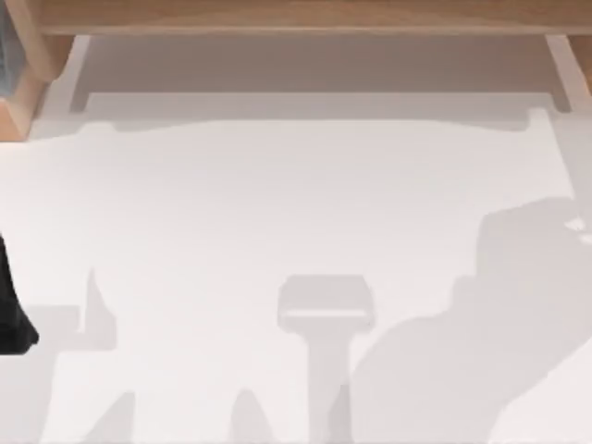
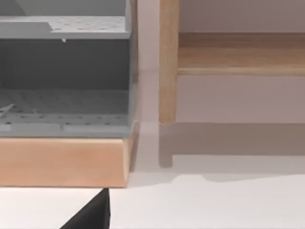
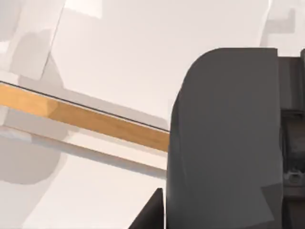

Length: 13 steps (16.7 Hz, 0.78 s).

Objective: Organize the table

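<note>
Dark arm housing [image 3: 224, 143] sits closest to the right wrist camera, above the white surface [image 1: 296, 231] and its wooden frame [image 1: 305, 14]. At the top view's left edge is part of the left arm [image 1: 11, 314]; either pincer's state I cannot tell. Beside the frame stands a grey perforated rack [image 2: 64, 86].

A grey perforated shelf unit [image 2: 64, 76] on a wooden base [image 2: 62, 162] is observed at the table's far left corner, beside a wooden post [image 2: 168, 62].

Left arm [image 1: 11, 305] — at table's left edge
</note>
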Available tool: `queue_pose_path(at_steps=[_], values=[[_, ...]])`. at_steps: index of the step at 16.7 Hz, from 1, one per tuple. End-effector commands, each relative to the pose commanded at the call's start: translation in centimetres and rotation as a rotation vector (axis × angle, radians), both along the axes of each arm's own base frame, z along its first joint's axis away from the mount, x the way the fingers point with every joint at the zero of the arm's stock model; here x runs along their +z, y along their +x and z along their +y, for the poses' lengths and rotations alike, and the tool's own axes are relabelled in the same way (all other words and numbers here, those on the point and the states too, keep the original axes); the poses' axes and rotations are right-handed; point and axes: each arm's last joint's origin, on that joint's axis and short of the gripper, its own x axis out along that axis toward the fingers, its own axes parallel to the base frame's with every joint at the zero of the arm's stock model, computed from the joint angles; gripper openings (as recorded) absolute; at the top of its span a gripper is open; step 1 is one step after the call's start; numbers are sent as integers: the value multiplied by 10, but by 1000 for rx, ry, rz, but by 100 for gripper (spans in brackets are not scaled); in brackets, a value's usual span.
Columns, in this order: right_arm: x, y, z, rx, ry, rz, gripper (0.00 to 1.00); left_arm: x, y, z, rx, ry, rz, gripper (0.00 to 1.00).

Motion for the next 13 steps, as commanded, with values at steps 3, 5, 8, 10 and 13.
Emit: queue_pose_path(at_steps=[3,5,8,10,13], values=[[-18,-47,8,-56,24,50,0,0,0,0,0,0,0,100],[-36,-78,15,-95,43,91,0,0,0,0,0,0,0,100],[-65,-123,30,-153,70,154,0,0,0,0,0,0,0,100],[-84,-150,41,-188,86,191,0,0,0,0,0,0,0,100],[-110,-183,56,-235,103,235,0,0,0,0,0,0,0,100]])
